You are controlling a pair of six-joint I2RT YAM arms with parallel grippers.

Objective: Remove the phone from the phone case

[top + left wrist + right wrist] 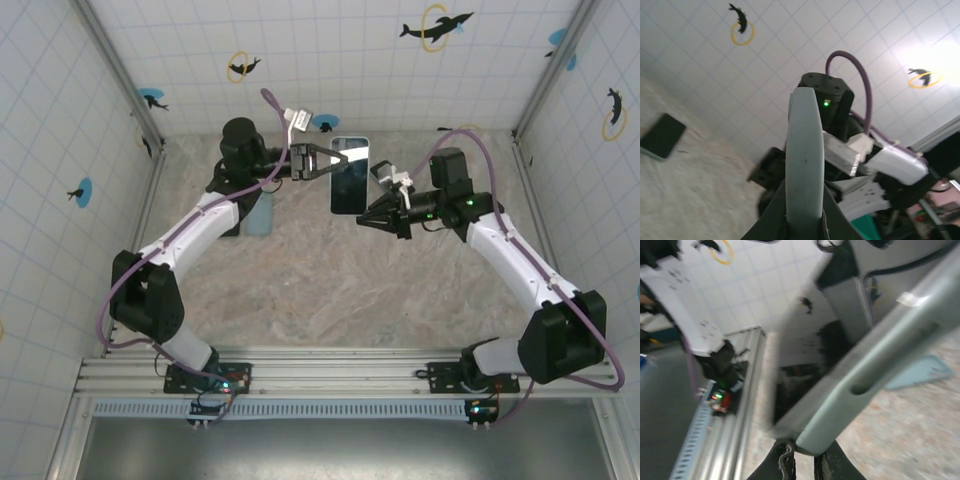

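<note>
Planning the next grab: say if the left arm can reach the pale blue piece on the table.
Probably not yet: the left gripper is shut on the cased phone; the pale blue piece lies beside its forearm.

A marble-patterned table (330, 300) is seen from above. At about 10 o'clock from its centre, a light-blue flat piece (260, 213) (920, 372) is laid flat on it. In the left wrist view, a dark slab with a pale rim (662, 136) is also seen lying on the surface.
</note>
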